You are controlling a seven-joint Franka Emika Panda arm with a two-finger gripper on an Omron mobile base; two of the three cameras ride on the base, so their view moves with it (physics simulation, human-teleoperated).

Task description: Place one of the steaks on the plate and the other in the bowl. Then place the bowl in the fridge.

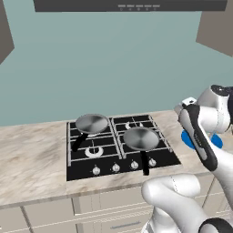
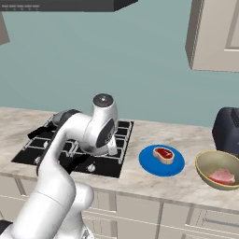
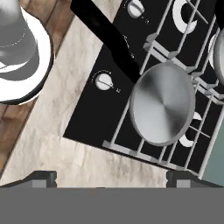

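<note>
1. Left base view: gripper (image 1: 185,105) sits at the right edge above the counter (image 1: 32,159), hard to read here. Plate (image 1: 217,141) peeks out blue just behind and below the forearm. Two grey frying pans (image 1: 92,123) sit on the hob (image 1: 118,148), off to the gripper's left.
2. Right base view: red steak (image 2: 164,154) lies on the plate (image 2: 149,164), pale steak (image 2: 221,176) in the bowl (image 2: 205,161). Both are placed, so the bowl-to-fridge step looks like what's left. Bowl sits well to the arm's right, past the plate — the next reach has to swing that way. Dark appliance (image 2: 228,130) stands just behind the bowl.
3. Hand view: fingertips (image 3: 41,178) spread wide, nothing between them; camera looks down at one pan (image 3: 162,108) and the hob knobs (image 3: 103,81).
4. No readable text or brand anywhere.
</note>
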